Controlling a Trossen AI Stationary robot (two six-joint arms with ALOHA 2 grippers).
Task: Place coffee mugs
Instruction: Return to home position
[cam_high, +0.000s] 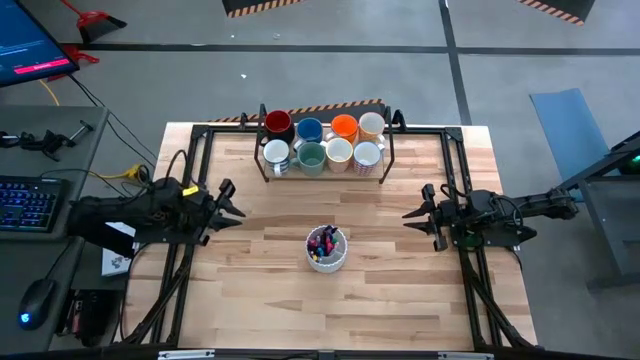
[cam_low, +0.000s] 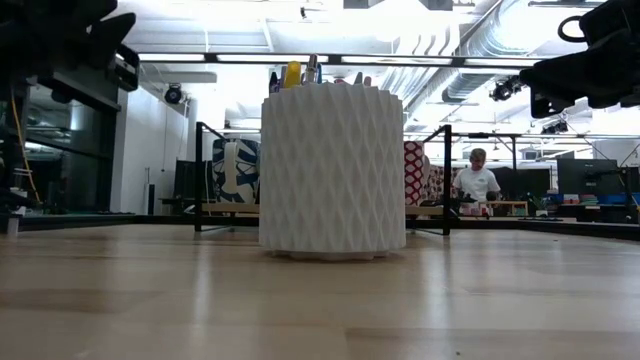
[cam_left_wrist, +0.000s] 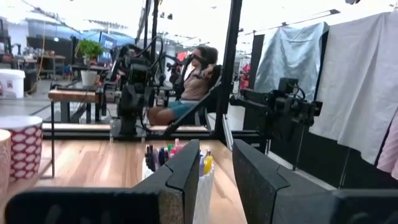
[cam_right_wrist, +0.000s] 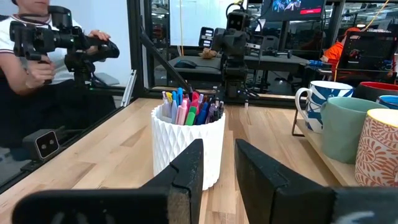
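We find every mug set in the black rack (cam_high: 391, 150) at the far edge of the worktop (cam_high: 260, 300), midway along it, in two rows of four. Counting from the left arm's side, the back row holds the dark red mug (cam_high: 277, 123), the blue mug (cam_high: 309, 129), the orange mug (cam_high: 344, 126) and the cream mug (cam_high: 371, 124). The front row holds a white mug (cam_high: 276, 154), the green mug (cam_high: 311, 156), a second white mug (cam_high: 339, 151) and a patterned mug (cam_high: 367, 155). All stand upright and close together. Nearer the middle of the worktop, well apart from the rack, stands a white ribbed cup (cam_high: 326, 250) full of coloured pens. The left tool (cam_high: 234, 201) hangs over the worktop's left side and the right tool (cam_high: 416, 208) over its right side, both pointing inward toward the cup and each well clear of it and of the rack. In each wrist view we see the two dark fingers parted by a narrow gap with nothing pinched between them, the pen cup showing through the gap.
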